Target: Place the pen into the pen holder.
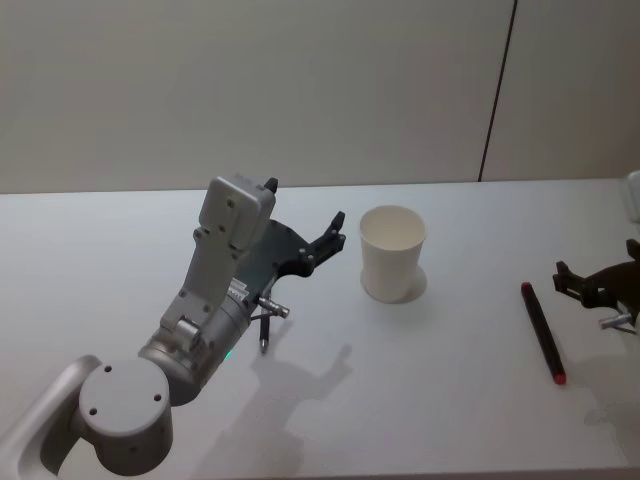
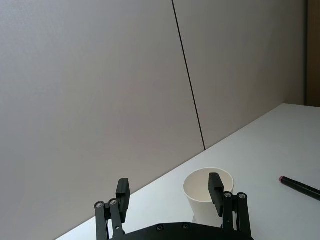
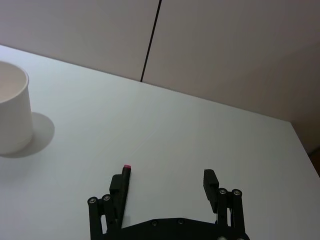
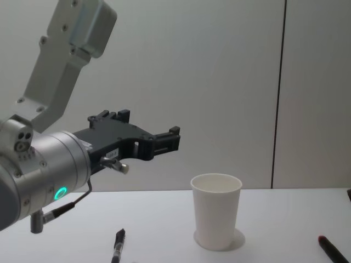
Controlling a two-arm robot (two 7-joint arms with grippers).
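Nothing is in the cup yet, from where I stand: the pen holder (image 1: 393, 253), a plain white paper cup, stands upright near the middle of the white table (image 1: 100, 230), and what I can see of its inside looks bare. The whole job seems left to do: grasp, lift, carry and drop. The left gripper (image 2: 169, 186) hangs above the table just to the cup's left, pointing towards it, its jaws spread wide with nothing between them. A dark pen (image 1: 265, 335) lies on the table beneath that arm, apart from the cup. A red-tipped pen (image 1: 541, 332) lies flat on the cup's other side, well clear of it. The right gripper (image 3: 164, 181) sits close beside this pen, jaws wide and holding nothing, with the pen's red end showing past one finger (image 3: 118, 186). I judge this to be the pen about to be taken. I count one cup, two pens and two grippers.
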